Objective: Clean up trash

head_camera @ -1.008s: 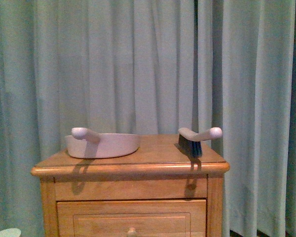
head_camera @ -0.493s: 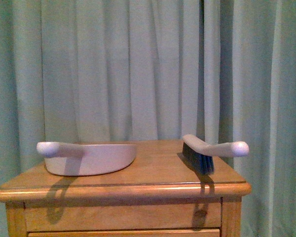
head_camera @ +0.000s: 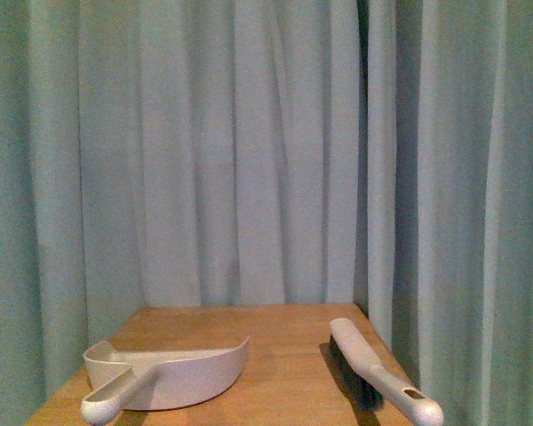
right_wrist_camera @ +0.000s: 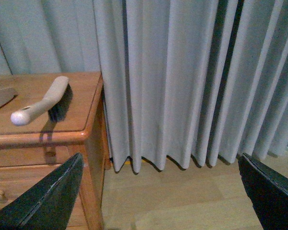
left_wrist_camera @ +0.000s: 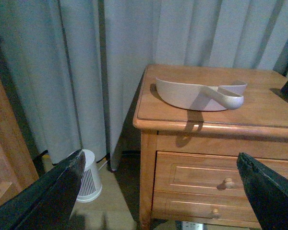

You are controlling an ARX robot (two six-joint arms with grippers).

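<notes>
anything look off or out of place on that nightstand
Nothing stands out. The dustpan and brush lie apart on the wooden nightstand, neither tipped nor damaged, and nothing is spilled. One oddity: no trash shows in any view.

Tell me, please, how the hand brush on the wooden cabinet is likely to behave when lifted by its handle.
The brush looks like moulded plastic, so it is probably stiff and light. Its smooth rounded handle may slip when gripped. It rests on its dark bristles with the handle raised, so a downward push could tip it.
</notes>
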